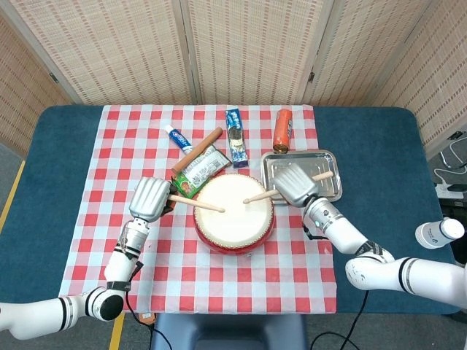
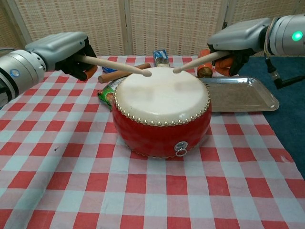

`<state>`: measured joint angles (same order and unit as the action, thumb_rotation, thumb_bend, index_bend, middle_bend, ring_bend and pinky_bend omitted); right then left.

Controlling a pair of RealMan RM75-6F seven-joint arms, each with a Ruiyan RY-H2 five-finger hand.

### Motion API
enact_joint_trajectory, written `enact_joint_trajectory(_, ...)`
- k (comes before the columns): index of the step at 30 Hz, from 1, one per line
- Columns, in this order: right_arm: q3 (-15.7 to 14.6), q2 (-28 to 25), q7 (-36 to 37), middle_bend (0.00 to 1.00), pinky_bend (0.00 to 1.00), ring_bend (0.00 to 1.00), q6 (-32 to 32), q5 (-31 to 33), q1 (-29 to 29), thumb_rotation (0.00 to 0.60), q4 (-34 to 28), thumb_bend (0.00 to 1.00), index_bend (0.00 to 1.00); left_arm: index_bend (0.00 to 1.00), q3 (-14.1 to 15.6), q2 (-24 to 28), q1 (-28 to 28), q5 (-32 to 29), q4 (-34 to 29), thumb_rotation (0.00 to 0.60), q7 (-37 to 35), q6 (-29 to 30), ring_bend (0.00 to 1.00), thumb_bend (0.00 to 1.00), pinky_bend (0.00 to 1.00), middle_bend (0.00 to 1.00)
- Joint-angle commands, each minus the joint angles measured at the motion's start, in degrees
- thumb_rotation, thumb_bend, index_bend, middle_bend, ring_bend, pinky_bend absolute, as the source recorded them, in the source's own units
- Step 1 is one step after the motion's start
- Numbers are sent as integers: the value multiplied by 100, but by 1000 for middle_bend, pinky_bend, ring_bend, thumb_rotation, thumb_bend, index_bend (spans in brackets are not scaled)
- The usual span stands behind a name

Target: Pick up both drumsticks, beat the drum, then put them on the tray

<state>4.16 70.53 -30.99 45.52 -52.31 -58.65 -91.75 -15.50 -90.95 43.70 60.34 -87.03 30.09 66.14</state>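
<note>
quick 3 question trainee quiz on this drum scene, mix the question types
1. True or false: the tray already holds both drumsticks.
2. What does the left hand grip? A) toothpaste tube B) drumstick C) orange can
3. Fill in: the right hand holds its drumstick with the tip over the ____.

Key
1. False: each hand holds one.
2. B, the left drumstick.
3. The drum; in the chest view both tips look just above the skin.
</note>
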Motion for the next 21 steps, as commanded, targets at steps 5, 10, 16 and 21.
enact_joint_trajectory(5, 112, -2, 303, 1000, 988, 993, 4, -158, 81, 600, 5, 631, 1000, 977, 141, -312, 78, -144, 426, 600, 340, -13, 1000, 827, 1000, 1000)
enact_joint_trajectory(10, -208, 355, -322, 1000, 987, 993, -395, 174, -182, 600, 327, 631, 1000, 977, -21, 135, -88, 121, -105, 600, 50, 318, 1000, 828, 1000, 1000)
enact_joint_trajectory(16, -49, 289, -392, 1000, 988, 993, 82, 344, -175, 600, 39, 631, 1000, 976, 94, 50, -27, 32, -72, 600, 131, 105, 1000, 828, 1000, 1000)
enact_joint_trajectory(21, 232, -34, 268, 1000, 988, 993, 352, -32, 70, 600, -248, 631, 1000, 976, 286, -359, 91, -214, 467, 600, 419, -166, 1000, 827, 1000, 1000)
